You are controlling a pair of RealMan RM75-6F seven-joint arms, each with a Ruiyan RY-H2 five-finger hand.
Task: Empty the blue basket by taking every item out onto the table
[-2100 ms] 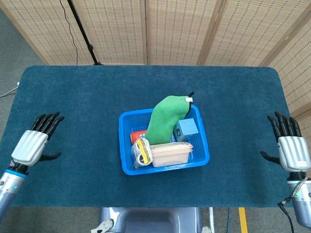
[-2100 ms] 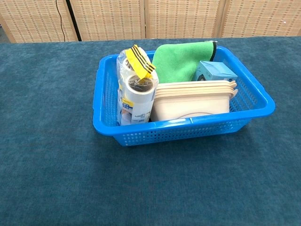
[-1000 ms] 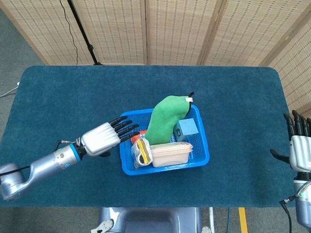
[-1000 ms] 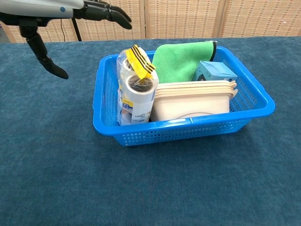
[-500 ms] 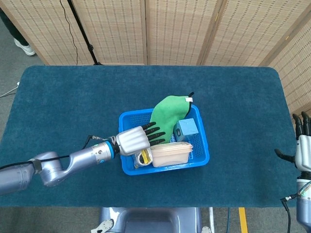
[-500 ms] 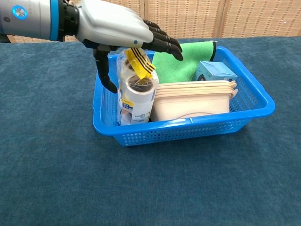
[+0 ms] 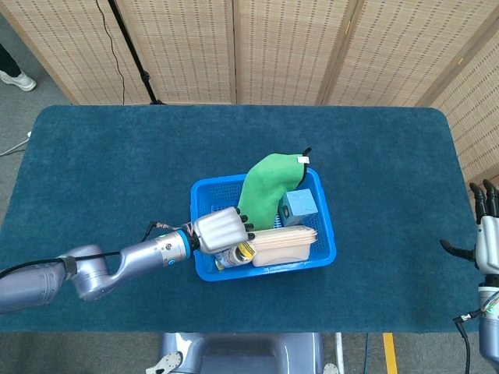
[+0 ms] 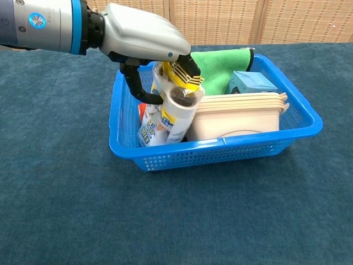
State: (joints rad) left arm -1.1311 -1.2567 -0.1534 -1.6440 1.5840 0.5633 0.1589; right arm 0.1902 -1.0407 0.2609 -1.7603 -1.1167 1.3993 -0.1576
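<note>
The blue basket (image 7: 326, 251) sits a little below the centre of the head view, on the dark teal table (image 7: 101, 171). In the chest view the same basket fills the middle of the frame, its near rim running across just below centre.

The left hand (image 8: 144, 40) reaches in from the upper left of the chest view and is curled over the top of a plastic-wrapped roll of tape (image 8: 175, 113) with a yellow-and-black striped label. The fingers (image 8: 187, 65) wrap down over the far side of the roll and the thumb hooks under its near side, so the hand grips the roll. The roll leans to the right, its open core facing the camera, and its lower end is inside the basket at the left end, beside a beige lidded plastic container (image 8: 236, 121). In the head view the left hand (image 7: 221, 229) lies over the lower-left part of the basket.

Behind the container a green cloth (image 7: 267, 191) is draped over the far rim, and a small light-blue box (image 7: 300, 206) stands in the right rear corner.

The right hand (image 7: 487, 238) shows at the right edge of the head view, near the table's edge, fingers straight and apart, holding nothing.
</note>
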